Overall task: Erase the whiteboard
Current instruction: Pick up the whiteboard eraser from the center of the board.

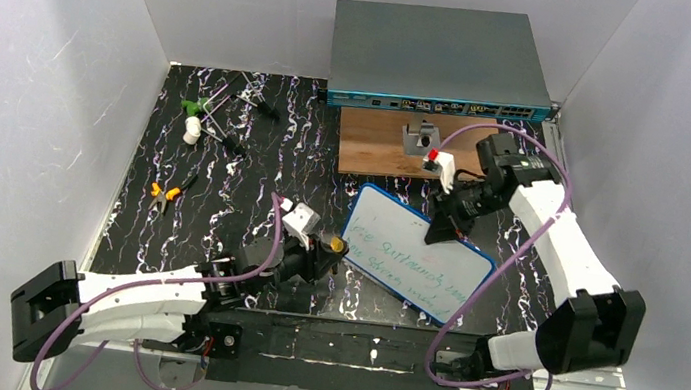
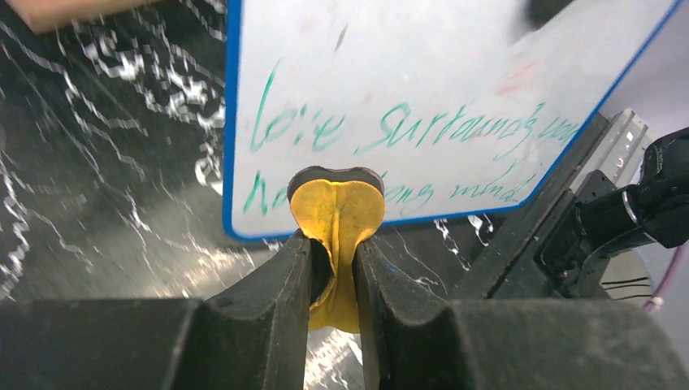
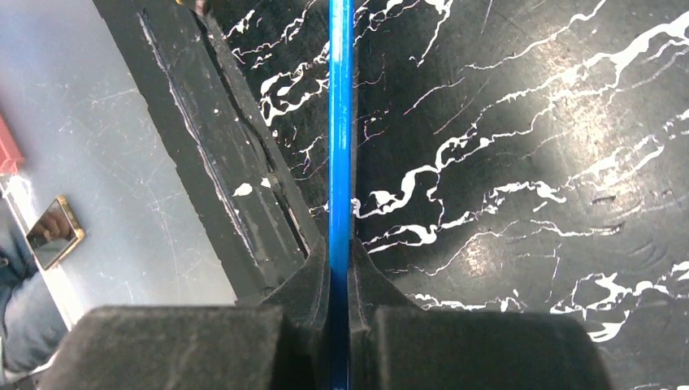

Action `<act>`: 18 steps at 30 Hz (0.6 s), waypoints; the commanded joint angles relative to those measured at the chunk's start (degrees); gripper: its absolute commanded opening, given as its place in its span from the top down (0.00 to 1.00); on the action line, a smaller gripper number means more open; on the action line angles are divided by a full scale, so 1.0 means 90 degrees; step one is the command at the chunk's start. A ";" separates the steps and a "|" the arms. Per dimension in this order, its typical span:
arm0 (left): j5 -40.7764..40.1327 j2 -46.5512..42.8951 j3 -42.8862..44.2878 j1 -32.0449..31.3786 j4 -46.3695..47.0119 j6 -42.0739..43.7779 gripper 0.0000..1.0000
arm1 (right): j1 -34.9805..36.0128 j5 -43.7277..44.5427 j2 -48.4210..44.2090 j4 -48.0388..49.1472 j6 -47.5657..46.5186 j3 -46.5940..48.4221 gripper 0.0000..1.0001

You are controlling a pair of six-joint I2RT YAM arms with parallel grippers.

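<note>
Top view: the whiteboard (image 1: 412, 252) is held up over the table (image 1: 222, 179) by the right gripper, right of centre, toward the near edge, turned diagonally, with green writing on its face. The right gripper (image 1: 447, 231) is on the board's far right edge, jaws closed on the rim. The left gripper (image 1: 326, 250) is at the board's left edge, pinching a yellow pad (image 1: 339, 245). The board is tipped up. A grey box (image 1: 436, 51) stands at the far edge with a wooden board (image 1: 373, 143) in front of it. Orange pliers (image 1: 163, 193) lie toward the left edge.

Left wrist: the left gripper (image 2: 333, 272) has both fingers (image 2: 276, 292) clamped tight on the yellow pad (image 2: 338, 223), which is squeezed and creased between them. The pad's dark-rimmed tip overlaps the whiteboard's (image 2: 439, 65) near blue rim, at the lower line of green writing. Contact looks likely but is not certain.

Right wrist: the right gripper (image 3: 340, 280) is closed hard on the whiteboard's blue rim (image 3: 340, 122), seen edge-on as a thin strip between the fingers (image 3: 309, 280). The black marbled table (image 3: 528, 162) lies behind.
</note>
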 commanded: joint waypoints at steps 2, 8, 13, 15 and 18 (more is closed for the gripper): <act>-0.0012 -0.0219 -0.0013 0.0011 0.1007 0.2162 1.00 | 0.0468 -0.0012 0.0494 0.0081 0.0106 0.0719 0.99; -0.0408 0.0618 0.0252 0.0154 0.1369 0.2898 1.00 | 0.0601 -0.0127 0.0898 -0.0133 0.0013 0.1091 0.99; -0.0883 0.1385 0.0364 0.0309 0.2050 0.2952 1.00 | 0.0620 -0.0217 0.0871 -0.0080 0.0020 0.0972 0.99; -0.1018 0.1649 0.0454 0.0406 0.2234 0.2932 1.00 | 0.0621 -0.0228 0.0863 -0.0025 0.0086 0.0924 0.99; -0.1038 0.2060 0.0607 0.0507 0.2576 0.2916 1.00 | 0.0631 -0.0270 0.0878 0.0030 0.0133 0.0847 0.99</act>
